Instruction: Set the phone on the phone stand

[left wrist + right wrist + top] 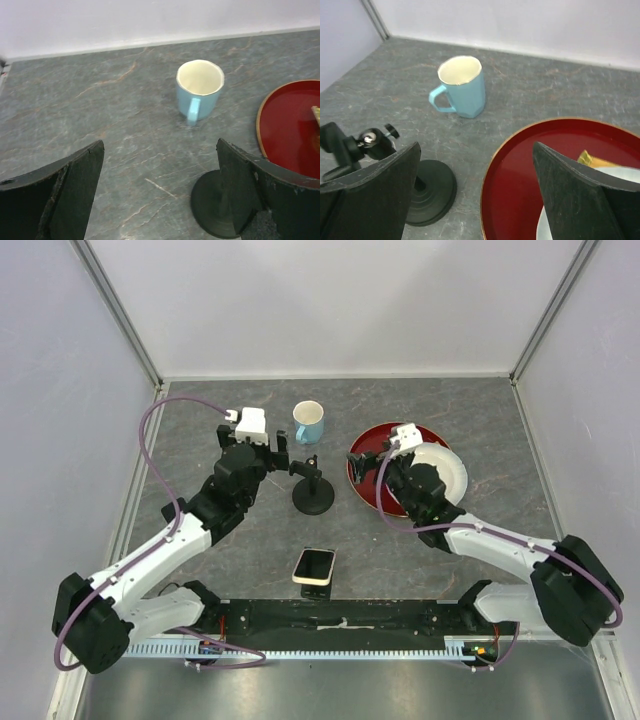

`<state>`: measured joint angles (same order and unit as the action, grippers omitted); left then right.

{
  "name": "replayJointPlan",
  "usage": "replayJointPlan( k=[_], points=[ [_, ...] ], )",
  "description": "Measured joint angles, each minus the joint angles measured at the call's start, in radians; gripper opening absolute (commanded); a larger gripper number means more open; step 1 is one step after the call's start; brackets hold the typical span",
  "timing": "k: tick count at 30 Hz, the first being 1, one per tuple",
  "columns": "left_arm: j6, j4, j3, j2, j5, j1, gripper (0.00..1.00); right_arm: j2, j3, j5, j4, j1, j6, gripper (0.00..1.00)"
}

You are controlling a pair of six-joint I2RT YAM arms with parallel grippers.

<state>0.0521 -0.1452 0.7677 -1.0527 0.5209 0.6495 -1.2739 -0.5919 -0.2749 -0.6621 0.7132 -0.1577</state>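
The slim, cream-cased dark-screened phone point(314, 565) sits at the near edge of the grey stone-pattern table point(200, 430), well apart from both pincers. A small black phone stand point(313, 587) shows at its near end; whether they touch cannot be told. The left gripper point(159, 150) and right gripper point(476, 150) gape wide, empty, near the pale blue mug point(308, 421). A black round-based stand lies between.

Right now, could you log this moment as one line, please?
left gripper: open, empty | right gripper: open, empty | phone: near edge, unheld
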Motion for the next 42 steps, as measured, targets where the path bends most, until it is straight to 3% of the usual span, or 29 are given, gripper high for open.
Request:
replayJointPlan(
  k=[10,14,20,30,42],
  points=[
    [0.224,0.325,0.047,0.008,0.011,-0.195,1.0,0.09,0.033,0.148,-0.152,-0.015,0.029,0.98],
    [0.349,0.504,0.029,0.068,-0.063,-0.382,1.0,0.089,0.032,0.157,-0.14,-0.015,0.037,0.98],
    [0.435,0.635,-0.015,0.054,-0.132,-0.652,1.0,0.088,0.032,0.157,-0.116,-0.015,0.05,0.98],
    [0.497,0.701,-0.076,-0.135,-0.219,-0.879,1.0,0.193,0.085,0.143,-0.17,-0.015,0.069,0.98],
    [0.518,0.605,-0.156,-0.188,-0.355,-0.965,1.0,0.232,0.129,0.136,-0.221,-0.015,0.089,0.98]
  ],
)
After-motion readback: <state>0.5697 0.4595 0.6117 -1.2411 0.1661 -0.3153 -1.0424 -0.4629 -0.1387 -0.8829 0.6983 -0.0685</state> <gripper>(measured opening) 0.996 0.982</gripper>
